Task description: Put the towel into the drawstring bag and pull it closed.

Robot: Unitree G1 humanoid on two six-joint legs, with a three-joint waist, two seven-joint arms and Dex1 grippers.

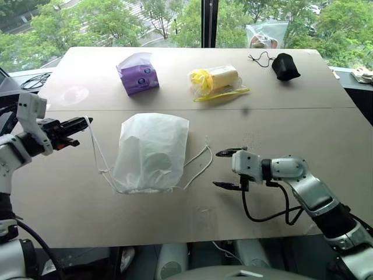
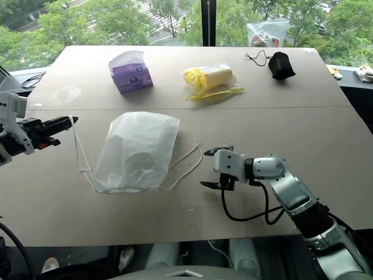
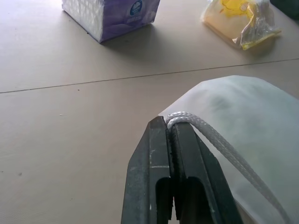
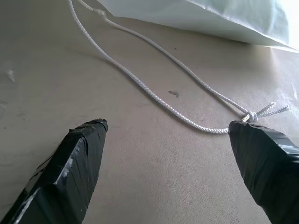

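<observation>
The white drawstring bag (image 1: 151,153) lies flat in the middle of the table, its mouth toward the near edge. The towel is hidden; a faint bulge shows through the fabric. My left gripper (image 1: 86,123) hovers left of the bag, shut on the left cord loop (image 3: 224,149), which runs taut down to the bag's mouth. The right cord loop (image 1: 199,163) lies slack on the table beside the bag. My right gripper (image 1: 217,169) is open, low over the table just right of that loop, pointing at it. Its knotted end (image 4: 254,114) lies by one fingertip.
At the back stand a purple tissue pack (image 1: 139,74), a clear plastic bag with yellow contents (image 1: 217,80) and a small black pouch (image 1: 285,66). The table's near edge (image 1: 175,242) runs well below the bag.
</observation>
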